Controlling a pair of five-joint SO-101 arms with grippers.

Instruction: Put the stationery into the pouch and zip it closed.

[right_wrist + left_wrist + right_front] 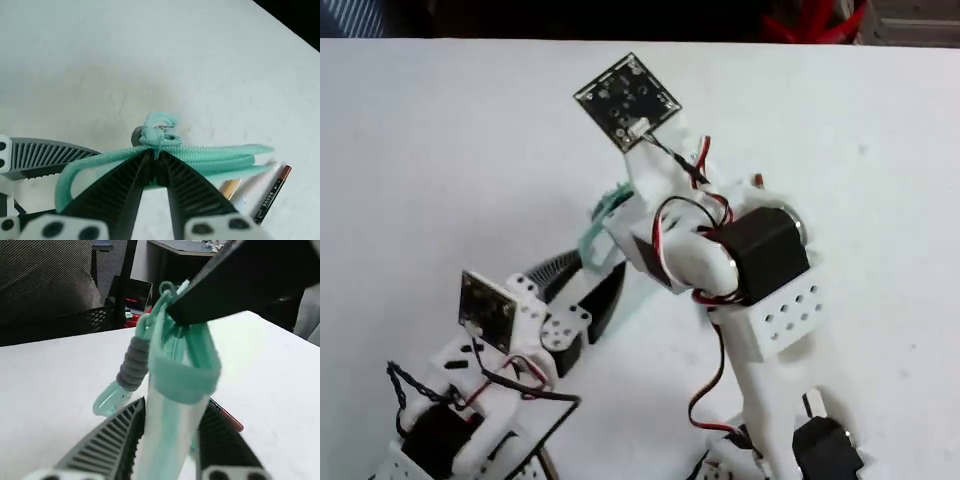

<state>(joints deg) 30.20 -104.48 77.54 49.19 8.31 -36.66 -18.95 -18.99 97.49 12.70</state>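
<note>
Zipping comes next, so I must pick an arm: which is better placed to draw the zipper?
Right, most likely. The right end effector is shut on the pouch's zipper edge, just beside the pull ring. The left end effector clamps the pouch body, so it suits steadying.

Under the right arm (760, 270), the pouch (595, 222) is hidden but for one teal edge. Pencils (272, 192) show only their ends past the pouch. At the left gripper (170, 412), the pouch's lower end is cut off.
</note>
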